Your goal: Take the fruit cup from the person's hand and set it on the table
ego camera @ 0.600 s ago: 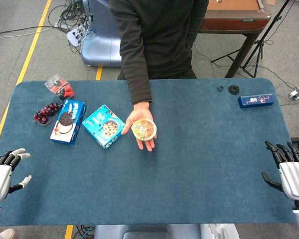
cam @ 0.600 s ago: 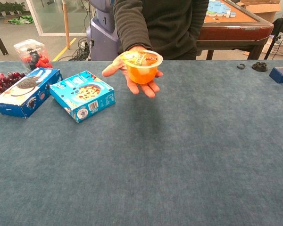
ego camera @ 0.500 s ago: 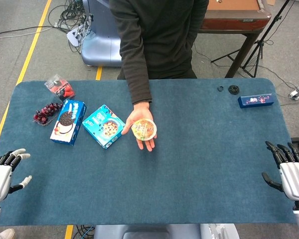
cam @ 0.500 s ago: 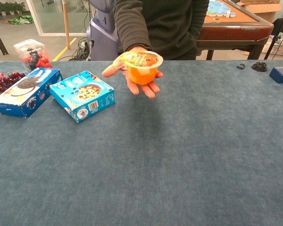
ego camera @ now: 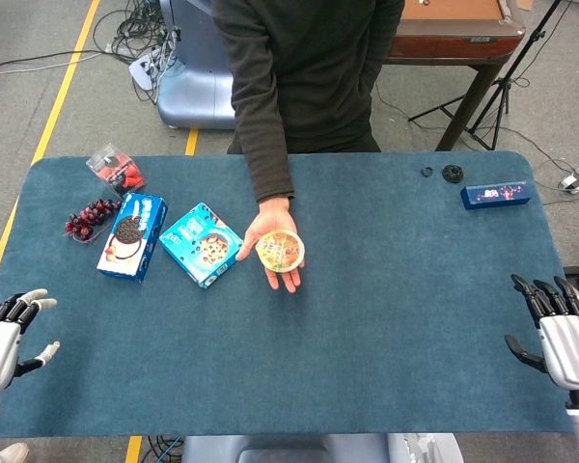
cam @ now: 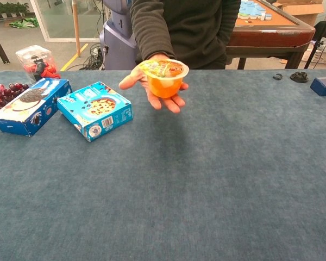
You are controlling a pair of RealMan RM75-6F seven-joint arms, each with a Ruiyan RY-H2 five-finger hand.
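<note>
An orange fruit cup (ego camera: pixel 280 250) (cam: pixel 164 78) with a printed foil lid rests on the person's upturned palm (ego camera: pixel 267 241) (cam: pixel 152 89), held above the middle of the blue table (ego camera: pixel 386 289). My left hand (ego camera: pixel 4 328) sits at the table's near left edge, fingers spread, holding nothing. My right hand (ego camera: pixel 557 328) is at the near right edge, also with fingers apart and nothing in it. Both hands are far from the cup and show only in the head view.
Left of the cup lie a blue cookie box (ego camera: pixel 202 244) (cam: pixel 95 110), an Oreo box (ego camera: pixel 132 235) (cam: pixel 29 106), dark grapes (ego camera: pixel 89 218) and a clear pack of red fruit (ego camera: pixel 116 169). A small blue box (ego camera: pixel 496 194) and black caps (ego camera: pixel 452 174) sit far right.
</note>
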